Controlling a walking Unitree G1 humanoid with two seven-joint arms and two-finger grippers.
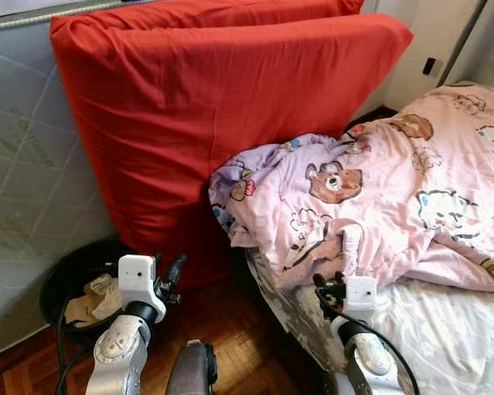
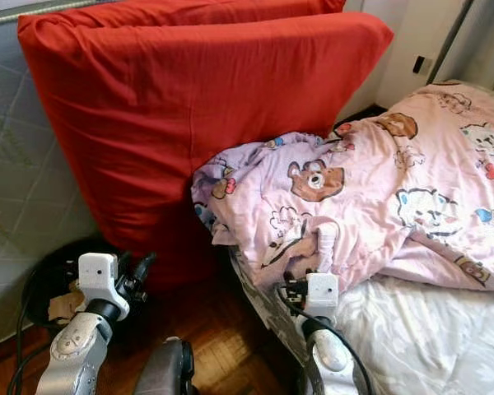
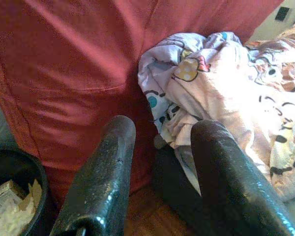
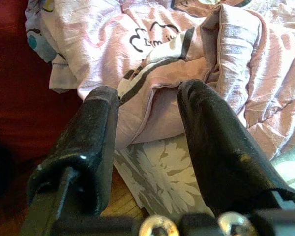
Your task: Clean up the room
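A crumpled pink blanket with cartoon bears [image 1: 379,189] lies heaped on the bed, its edge hanging over the near corner. My right gripper [image 4: 147,93] is open, its fingers pointing at that hanging fold from just in front, with nothing between them. Over the wooden floor my left gripper [image 3: 162,132] is also open and empty, facing the big red cushion [image 1: 206,99] and the blanket's left end. To the left of that arm stands a black bin [image 1: 66,280] holding crumpled paper.
The red cushion leans against a grey quilted mattress [image 1: 25,164] standing upright on the left. A white and grey floral sheet [image 1: 445,329] covers the bed on the right. Wooden floor [image 1: 239,337] runs between bin and bed. A wall socket [image 1: 429,66] is behind the bed.
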